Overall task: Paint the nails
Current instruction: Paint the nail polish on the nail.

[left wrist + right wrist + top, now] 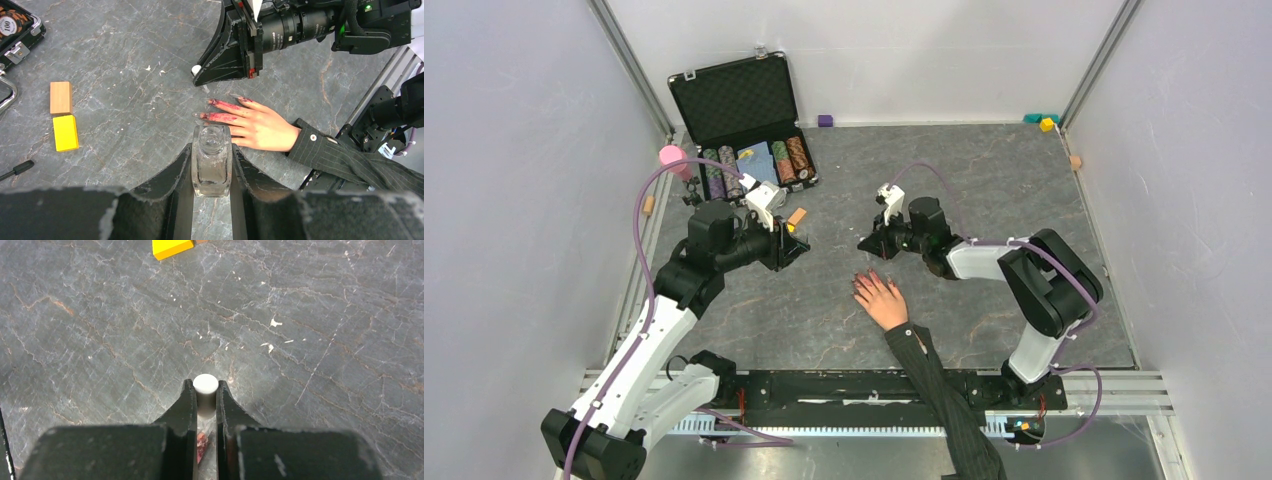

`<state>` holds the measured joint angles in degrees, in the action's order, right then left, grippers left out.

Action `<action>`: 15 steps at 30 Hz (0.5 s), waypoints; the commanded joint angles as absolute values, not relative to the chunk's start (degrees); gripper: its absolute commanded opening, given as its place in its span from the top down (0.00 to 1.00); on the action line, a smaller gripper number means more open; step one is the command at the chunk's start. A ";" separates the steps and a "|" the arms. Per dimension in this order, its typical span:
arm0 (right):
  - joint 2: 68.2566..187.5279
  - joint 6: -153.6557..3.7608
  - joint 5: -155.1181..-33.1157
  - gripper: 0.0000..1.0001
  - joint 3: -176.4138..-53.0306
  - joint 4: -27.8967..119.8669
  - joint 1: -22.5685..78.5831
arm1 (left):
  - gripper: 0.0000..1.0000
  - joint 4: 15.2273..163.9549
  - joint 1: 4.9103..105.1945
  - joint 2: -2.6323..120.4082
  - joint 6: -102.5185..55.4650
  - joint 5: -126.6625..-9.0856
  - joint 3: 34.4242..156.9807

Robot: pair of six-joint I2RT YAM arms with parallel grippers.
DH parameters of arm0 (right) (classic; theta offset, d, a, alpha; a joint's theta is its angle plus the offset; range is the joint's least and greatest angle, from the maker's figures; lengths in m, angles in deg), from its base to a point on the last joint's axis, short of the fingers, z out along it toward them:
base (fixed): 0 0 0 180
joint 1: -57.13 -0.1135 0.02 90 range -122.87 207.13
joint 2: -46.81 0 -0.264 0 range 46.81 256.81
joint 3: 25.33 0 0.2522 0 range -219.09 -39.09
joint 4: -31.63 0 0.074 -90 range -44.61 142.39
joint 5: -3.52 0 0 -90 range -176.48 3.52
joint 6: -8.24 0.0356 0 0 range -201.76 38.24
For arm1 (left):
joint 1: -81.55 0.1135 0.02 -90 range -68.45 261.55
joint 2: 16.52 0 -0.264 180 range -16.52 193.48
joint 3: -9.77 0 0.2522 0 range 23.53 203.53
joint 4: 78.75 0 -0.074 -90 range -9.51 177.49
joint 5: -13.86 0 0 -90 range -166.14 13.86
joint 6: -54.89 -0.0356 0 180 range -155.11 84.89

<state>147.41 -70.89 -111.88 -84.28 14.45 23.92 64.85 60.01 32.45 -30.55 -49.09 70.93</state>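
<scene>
Across the whole workspace stretches a grey marbled table (1004,180). At its far left corner lies an open black case (744,105) with rows of poker chips. The two arms bend inward over the middle of the table, their grippers facing each other with a gap between them.

A forearm in a dark pinstriped sleeve (944,390) reaches in from the near edge between the arm bases. Its pale hand (882,298) lies flat, palm down, on the table below that gap, its fingers slightly fanned.

The left gripper (212,150) is clamped on a small clear bottle (212,167), one finger on each flat side. The bottle's neck is uncapped and points toward the hand. Beyond this gripper, a wooden block (61,97) and a yellow block (66,132) sit end to end on the table.

The right gripper (205,387) pinches a white cap (205,384) between its fingertips and hangs just above the fingertips of the human hand. Whether a brush touches them cannot be told.

The nails (214,102) are on the outstretched fingers, just beyond the bottle's mouth. They are long, and red polish is smeared over them and the skin behind.
</scene>
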 commanded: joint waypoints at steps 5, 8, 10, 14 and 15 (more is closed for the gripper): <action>145.43 -73.39 -111.33 1.00 -82.66 16.82 22.63 | 0.98 66.22 60.37 31.54 -32.21 -48.89 70.91; 146.01 -73.47 -110.96 1.00 -82.91 16.74 22.18 | 0.98 66.17 60.41 31.55 -32.21 -48.98 70.91; 146.43 -73.37 -110.83 1.00 -83.17 16.48 21.99 | 0.98 66.24 60.37 31.43 -32.29 -49.06 70.91; 147.16 -73.33 -110.23 1.00 -83.81 16.23 21.71 | 0.98 66.21 60.38 31.38 -32.29 -49.24 70.82; 147.31 -73.34 -110.09 1.00 -83.95 16.21 21.71 | 0.98 66.26 60.37 31.29 -32.29 -49.24 70.82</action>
<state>146.93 -72.48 -111.40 -82.97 17.66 21.98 64.88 60.01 32.45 -30.55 -49.09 70.93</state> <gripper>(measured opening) 0.095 0.335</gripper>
